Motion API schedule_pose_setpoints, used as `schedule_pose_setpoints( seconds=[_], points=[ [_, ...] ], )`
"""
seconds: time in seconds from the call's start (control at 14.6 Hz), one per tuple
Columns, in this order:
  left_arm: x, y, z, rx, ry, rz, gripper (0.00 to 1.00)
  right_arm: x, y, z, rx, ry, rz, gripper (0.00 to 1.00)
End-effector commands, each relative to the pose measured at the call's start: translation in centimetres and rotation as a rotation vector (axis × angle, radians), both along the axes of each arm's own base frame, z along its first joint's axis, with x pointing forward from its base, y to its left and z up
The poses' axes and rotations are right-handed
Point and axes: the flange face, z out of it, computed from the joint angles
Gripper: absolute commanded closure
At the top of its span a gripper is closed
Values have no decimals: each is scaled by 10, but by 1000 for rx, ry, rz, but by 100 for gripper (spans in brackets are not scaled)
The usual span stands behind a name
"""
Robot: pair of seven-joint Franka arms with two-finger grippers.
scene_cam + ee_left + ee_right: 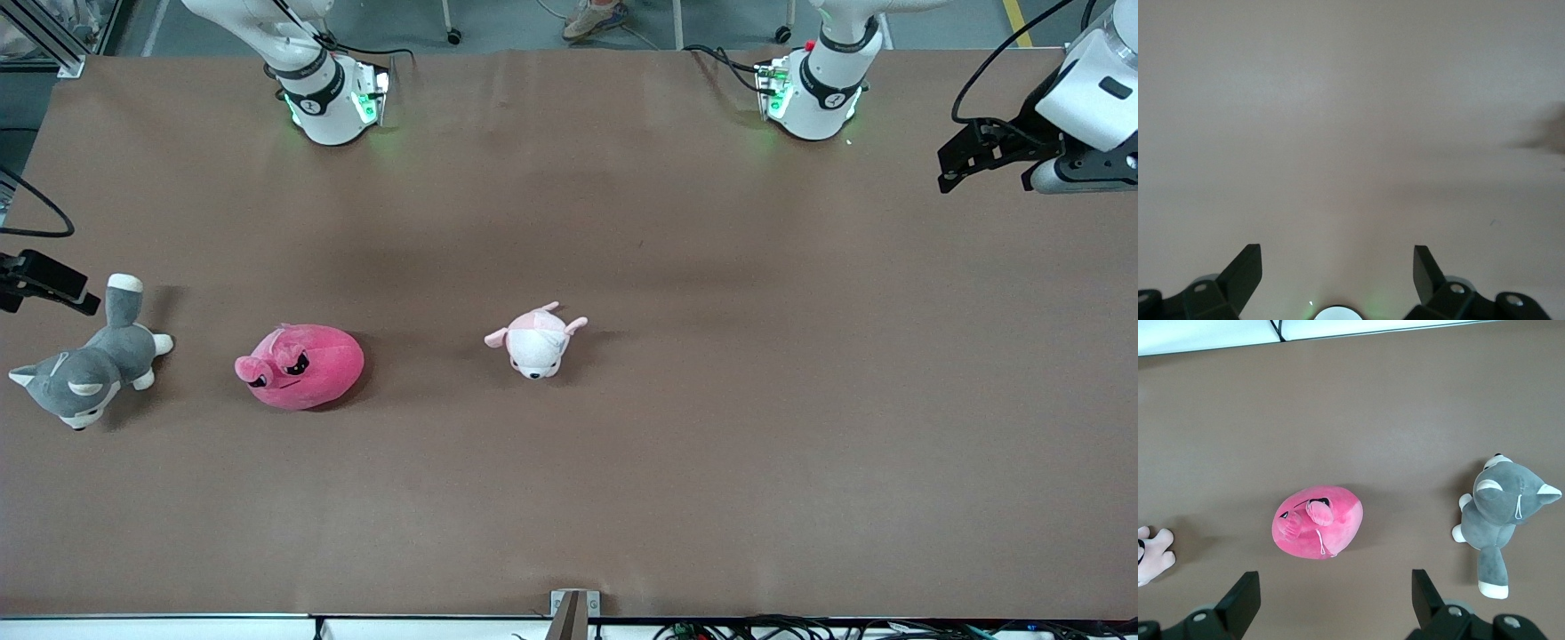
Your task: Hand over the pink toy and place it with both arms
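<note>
A matt brown, paper-like covering is seen on the tabletop (622, 462). Soft plush cloth is shown by the pink toy (307, 366). Matt black plastic is suggested on the right tool (1331, 603).

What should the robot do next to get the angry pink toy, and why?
Probably the right pincer should come down toward the pink toy. Its wrist view shows open fingers with the toy lying untouched on the table, between the grey dog and the small pale plush. The left pincer, also open, waits over bare table at its own end.
</note>
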Motion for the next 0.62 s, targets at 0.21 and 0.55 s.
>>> schedule_pose_setpoints(
  seconds=[0.21, 0.55],
  points=[
    [3, 0, -3, -7, 1, -20, 0, -6, 1, 18, -38, -33, -12, 0],
    [4, 1, -4, -4, 2, -20, 0, -14, 15, 29, -31, -46, -52, 0]
  ],
)
